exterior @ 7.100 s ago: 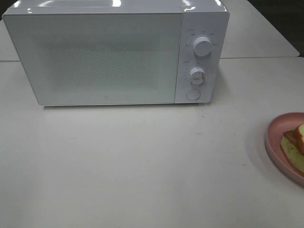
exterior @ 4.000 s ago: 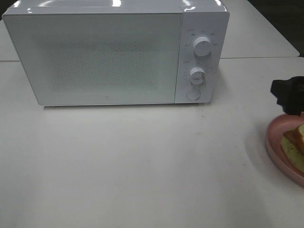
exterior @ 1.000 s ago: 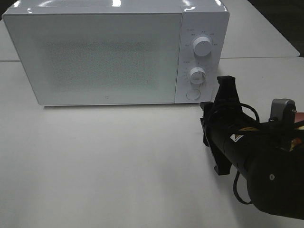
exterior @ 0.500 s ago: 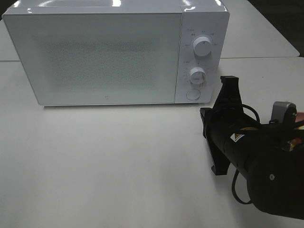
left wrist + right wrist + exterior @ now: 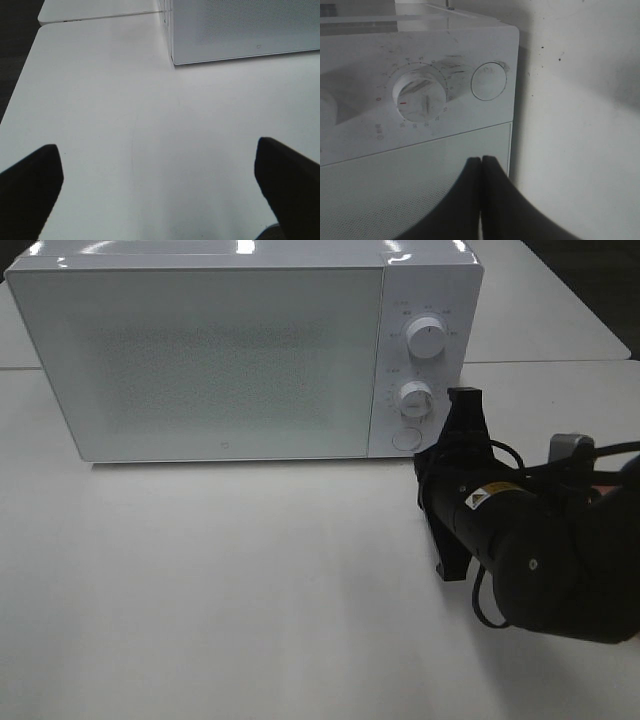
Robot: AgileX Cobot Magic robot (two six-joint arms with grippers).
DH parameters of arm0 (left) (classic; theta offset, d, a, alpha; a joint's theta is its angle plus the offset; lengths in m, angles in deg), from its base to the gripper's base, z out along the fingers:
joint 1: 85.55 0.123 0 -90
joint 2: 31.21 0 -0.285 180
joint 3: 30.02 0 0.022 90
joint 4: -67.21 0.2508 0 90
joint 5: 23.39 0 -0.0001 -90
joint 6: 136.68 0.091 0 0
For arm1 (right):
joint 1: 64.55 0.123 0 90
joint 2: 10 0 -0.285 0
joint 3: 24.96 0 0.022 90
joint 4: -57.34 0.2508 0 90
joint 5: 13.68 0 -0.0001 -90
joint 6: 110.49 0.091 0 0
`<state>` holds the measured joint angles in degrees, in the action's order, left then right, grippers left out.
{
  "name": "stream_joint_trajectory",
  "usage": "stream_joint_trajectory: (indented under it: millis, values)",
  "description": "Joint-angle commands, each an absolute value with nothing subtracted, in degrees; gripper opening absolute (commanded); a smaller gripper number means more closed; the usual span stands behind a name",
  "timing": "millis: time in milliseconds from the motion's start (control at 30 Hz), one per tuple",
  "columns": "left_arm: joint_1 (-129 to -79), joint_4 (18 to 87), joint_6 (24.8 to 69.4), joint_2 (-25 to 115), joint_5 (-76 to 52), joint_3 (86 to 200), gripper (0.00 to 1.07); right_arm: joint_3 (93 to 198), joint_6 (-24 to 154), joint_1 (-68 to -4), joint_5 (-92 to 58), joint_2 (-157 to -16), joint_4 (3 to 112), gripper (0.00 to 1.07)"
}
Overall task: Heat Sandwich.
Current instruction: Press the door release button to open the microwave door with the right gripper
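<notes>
Right gripper (image 5: 462, 400): jaws pressed together, empty, at 5 o'clock of button (image 5: 405, 438).
Left gripper (image 5: 157, 150): jaws spread wide, empty, above table (image 5: 125, 100).
Microwave (image 5: 220, 360): door closed.

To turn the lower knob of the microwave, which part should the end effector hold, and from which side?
Pinch the lower knob by its round rim, on two opposite sides, coming straight at the front of the microwave. It stands out from the flat front as a short cylinder facing forward, so probably only the rim offers a hold.
</notes>
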<state>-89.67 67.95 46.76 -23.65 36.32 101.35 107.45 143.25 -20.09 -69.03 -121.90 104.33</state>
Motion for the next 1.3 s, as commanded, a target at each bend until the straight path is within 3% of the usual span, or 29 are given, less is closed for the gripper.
stream_joint_trajectory:
  millis: [33,667,1300]
  values:
    - [-90.1,68.1,46.7,-25.3,35.7,101.1,1.01,109.6,143.5,-22.6,-67.9,-123.5,100.9,0.00]
    - [-90.1,68.1,46.8,-25.3,35.7,101.1,1.01,120.6,146.1,-31.9,-64.1,-133.3,93.2,0.00]
    - [-90.1,68.1,46.8,-25.3,35.7,101.1,1.01,127.8,146.8,-33.3,-63.4,-139.1,93.1,0.00]
